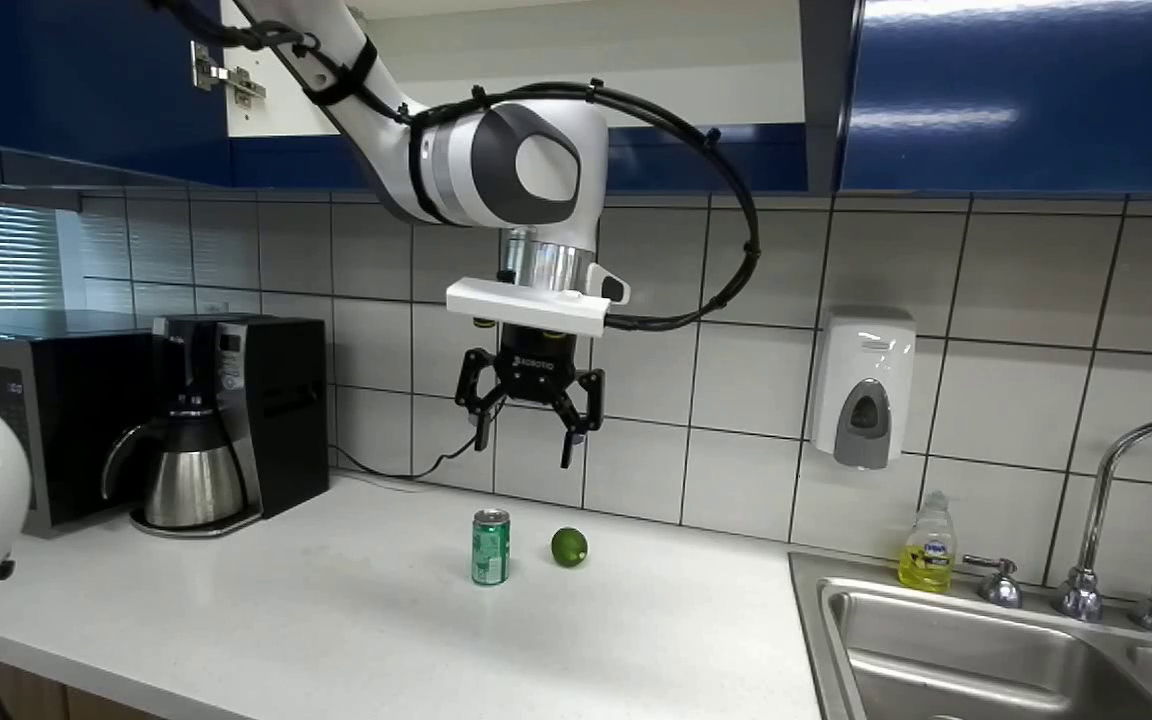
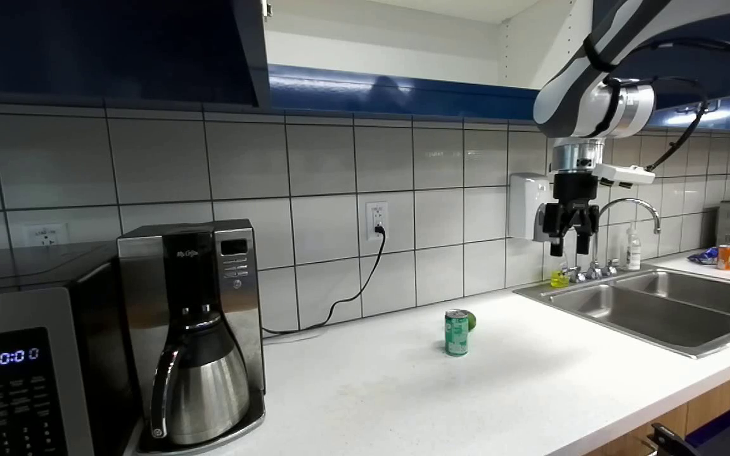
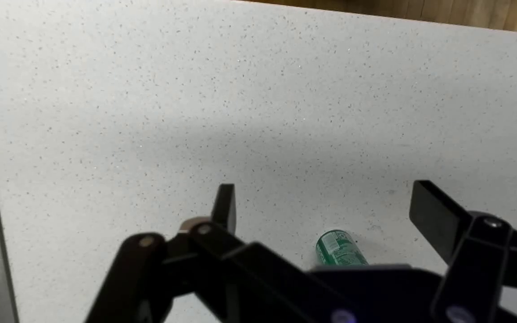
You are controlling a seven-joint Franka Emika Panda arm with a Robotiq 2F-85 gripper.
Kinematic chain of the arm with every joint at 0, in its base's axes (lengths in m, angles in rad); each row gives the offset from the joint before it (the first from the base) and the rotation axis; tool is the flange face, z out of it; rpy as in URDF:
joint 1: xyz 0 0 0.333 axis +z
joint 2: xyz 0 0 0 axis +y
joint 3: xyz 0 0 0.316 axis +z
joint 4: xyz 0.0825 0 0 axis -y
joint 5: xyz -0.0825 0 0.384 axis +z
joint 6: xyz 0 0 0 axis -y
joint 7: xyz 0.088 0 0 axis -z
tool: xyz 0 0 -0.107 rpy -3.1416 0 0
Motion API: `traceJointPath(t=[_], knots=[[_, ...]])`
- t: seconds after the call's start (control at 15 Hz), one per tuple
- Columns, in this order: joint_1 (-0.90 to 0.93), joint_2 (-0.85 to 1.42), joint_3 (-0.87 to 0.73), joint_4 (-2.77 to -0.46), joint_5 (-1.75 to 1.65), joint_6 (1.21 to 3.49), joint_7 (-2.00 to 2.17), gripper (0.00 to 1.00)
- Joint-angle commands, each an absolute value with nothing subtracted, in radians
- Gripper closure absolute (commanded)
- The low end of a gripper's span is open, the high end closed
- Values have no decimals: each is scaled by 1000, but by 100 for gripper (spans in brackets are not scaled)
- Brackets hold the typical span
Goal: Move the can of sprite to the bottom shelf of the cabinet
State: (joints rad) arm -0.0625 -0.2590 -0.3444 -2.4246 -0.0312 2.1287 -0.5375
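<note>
The can of sprite (image 1: 490,547) is a small green can standing upright on the white countertop. It shows in both exterior views (image 2: 456,332) and, partly covered by the gripper body, in the wrist view (image 3: 340,249). My gripper (image 1: 526,448) points down with fingers apart, empty, well above the countertop. It also shows in an exterior view (image 2: 569,249) and the wrist view (image 3: 323,202). The wall cabinet stands open above, with blue trim (image 2: 397,92) along its lower front and a pale interior (image 1: 706,95). The top of its bottom shelf is hidden behind that trim.
A green lime (image 1: 569,547) lies beside the can. A coffee maker (image 2: 191,335) and microwave (image 2: 16,354) stand on the counter at one end. The sink (image 1: 986,640), faucet (image 1: 1101,500) and dish soap (image 1: 928,550) are at the other. A soap dispenser (image 1: 866,390) hangs on the tiles.
</note>
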Motion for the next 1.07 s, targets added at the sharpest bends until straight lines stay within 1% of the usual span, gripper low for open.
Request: traceJointPath(t=[0.0, 0.27, 0.67, 1.0], knots=[[-93, -256, -315, -2424, -22, 2127, -544, 0], [-92, -245, -317, -2417, -20, 2131, -548, 0], [-88, -92, -314, -2377, -5, 2239, -571, 0], [-92, 45, -261, -2350, 1, 2350, -571, 0]])
